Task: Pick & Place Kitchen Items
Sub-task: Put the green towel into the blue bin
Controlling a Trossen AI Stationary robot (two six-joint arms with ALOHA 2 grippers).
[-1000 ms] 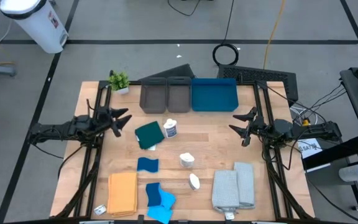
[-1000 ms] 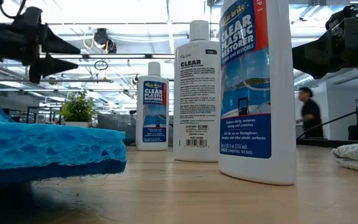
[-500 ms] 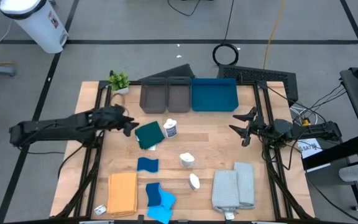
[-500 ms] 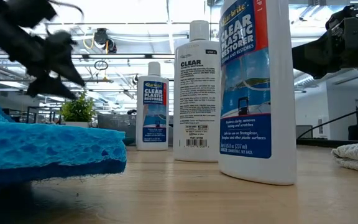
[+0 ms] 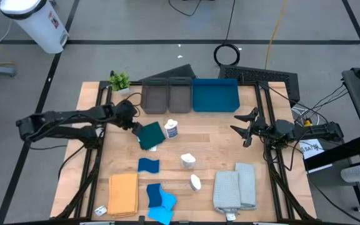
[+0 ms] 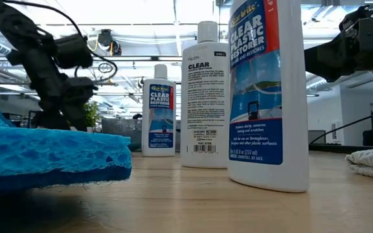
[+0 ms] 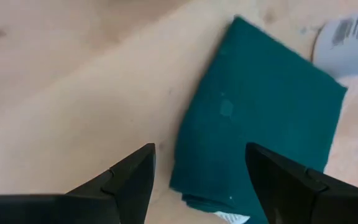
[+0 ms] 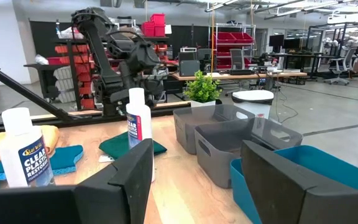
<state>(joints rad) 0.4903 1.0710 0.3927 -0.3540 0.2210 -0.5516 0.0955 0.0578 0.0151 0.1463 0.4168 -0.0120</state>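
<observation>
A folded dark green cloth (image 5: pixel 149 135) lies flat on the wooden table, with an upright white bottle (image 5: pixel 171 129) beside it. My left gripper (image 5: pixel 134 125) stands open, slanting down over the cloth's left edge (image 7: pixel 188 137). Its fingers (image 7: pixel 129 180) touch nothing. Two more white bottles (image 5: pixel 188 160) (image 5: pixel 195 182), blue sponges (image 5: pixel 148 165) (image 5: pixel 160 199), an orange cloth (image 5: pixel 123 194) and grey cloths (image 5: pixel 235 187) lie nearer the front. My right gripper (image 5: pixel 239 124) waits open and level at the table's right edge.
Two grey trays (image 5: pixel 154 98) (image 5: pixel 180 97) and a blue tray (image 5: pixel 215 95) line the far edge. A small potted plant (image 5: pixel 119 81) stands at the far left corner. A white bottle stands between the green cloth and my right gripper.
My left gripper has swung from the table's left edge toward the dark green cloth. It has tipped from level to slanting down and has sunk a good way. Its fingers have stayed apart. No object has moved.
</observation>
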